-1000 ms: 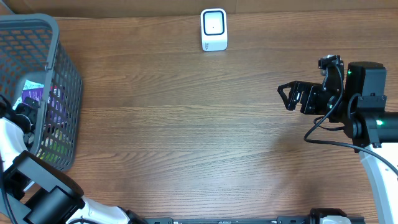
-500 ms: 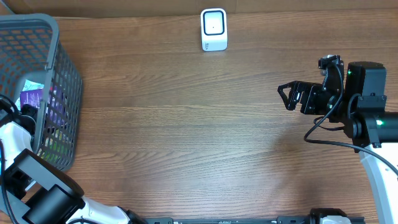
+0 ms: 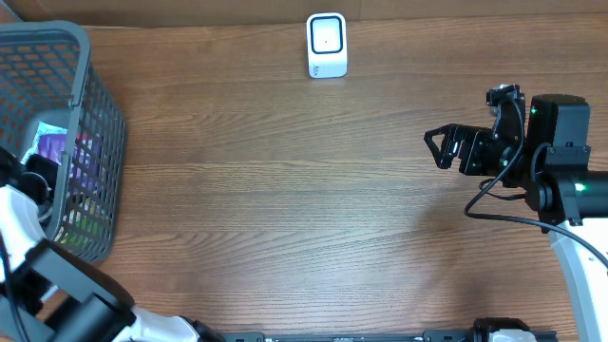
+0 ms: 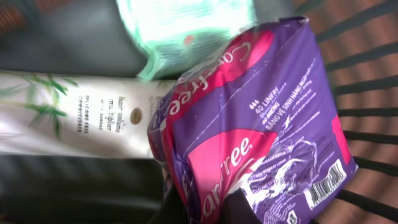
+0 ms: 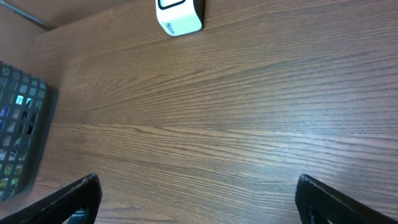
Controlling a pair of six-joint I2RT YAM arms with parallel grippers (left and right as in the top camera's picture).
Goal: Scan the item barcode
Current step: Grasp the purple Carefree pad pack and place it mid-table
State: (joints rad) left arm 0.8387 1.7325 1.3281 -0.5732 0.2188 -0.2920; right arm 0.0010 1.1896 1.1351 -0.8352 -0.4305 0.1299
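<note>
At the left gripper [image 4: 208,211], jaws partly closed, it's apparently pinching the pack [image 4: 261,124] by its near edge, down in the basket [image 4: 367,93]. It's likely gripping there to keep the barcode [image 4: 324,184], just beside the fingers, showing. Far off, the scanner [image 3: 327,45] is sitting upright; the right gripper [image 3: 439,147] is idling wide open, empty.

**Items counted on the worktop**

On the single worktop [image 3: 285,209], one basket [image 3: 95,104] and one white scanner [image 3: 327,45] are counted. Three packs are seen inside the basket: one purple packet [image 4: 261,124], one white pack [image 4: 74,118] printed with bamboo leaves, and one mint-green packet [image 4: 186,25]. Two grippers are counted: the left gripper [image 4: 214,210] and the right gripper [image 3: 439,148].
</note>
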